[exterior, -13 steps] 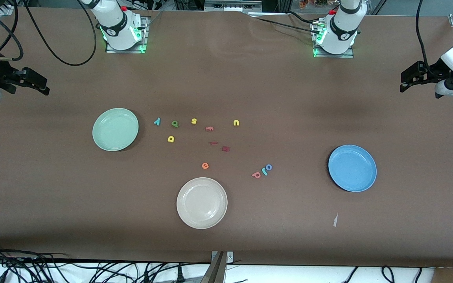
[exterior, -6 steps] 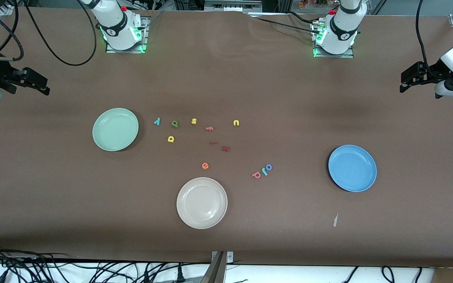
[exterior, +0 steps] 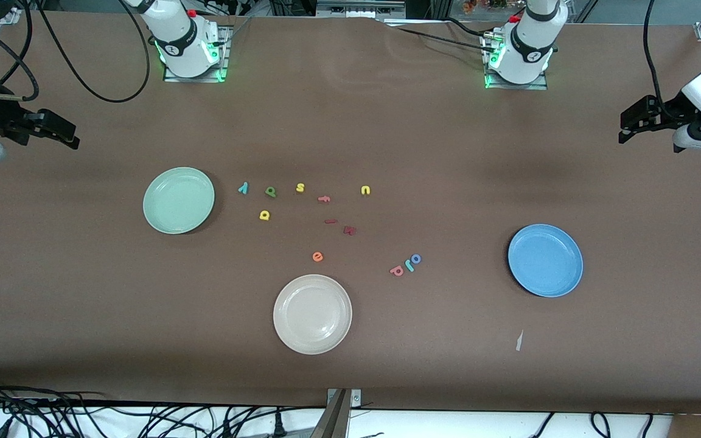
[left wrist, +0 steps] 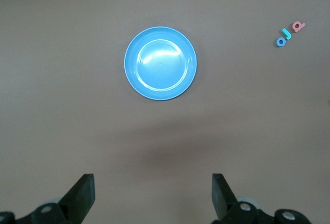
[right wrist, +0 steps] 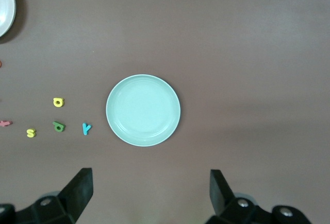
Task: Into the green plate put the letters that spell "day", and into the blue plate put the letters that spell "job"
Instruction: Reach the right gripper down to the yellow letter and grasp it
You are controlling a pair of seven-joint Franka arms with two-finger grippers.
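Note:
The green plate [exterior: 178,200] [right wrist: 143,110] lies toward the right arm's end. Beside it are the teal y [exterior: 243,188] [right wrist: 86,128], green d [exterior: 271,191] [right wrist: 59,126] and yellow a [exterior: 265,215] [right wrist: 58,102]. The blue plate [exterior: 545,260] [left wrist: 160,63] lies toward the left arm's end. The pink b [exterior: 396,271] [left wrist: 298,26], teal j [exterior: 409,265] [left wrist: 286,34] and blue o [exterior: 416,259] [left wrist: 280,42] cluster mid-table. My right gripper [exterior: 69,137] [right wrist: 150,182] hangs open and empty over its table end. My left gripper [exterior: 627,126] [left wrist: 152,184] does the same at its end.
A cream plate [exterior: 312,314] sits nearest the front camera. Other letters lie mid-table: yellow s [exterior: 300,187], pink f [exterior: 324,198], yellow u [exterior: 365,190], two dark red ones [exterior: 350,230] and an orange e [exterior: 317,257]. A paper scrap [exterior: 519,340] lies near the blue plate.
The right arm's hand has shifted slightly at its end of the table. The left arm, plates and letters have not moved.

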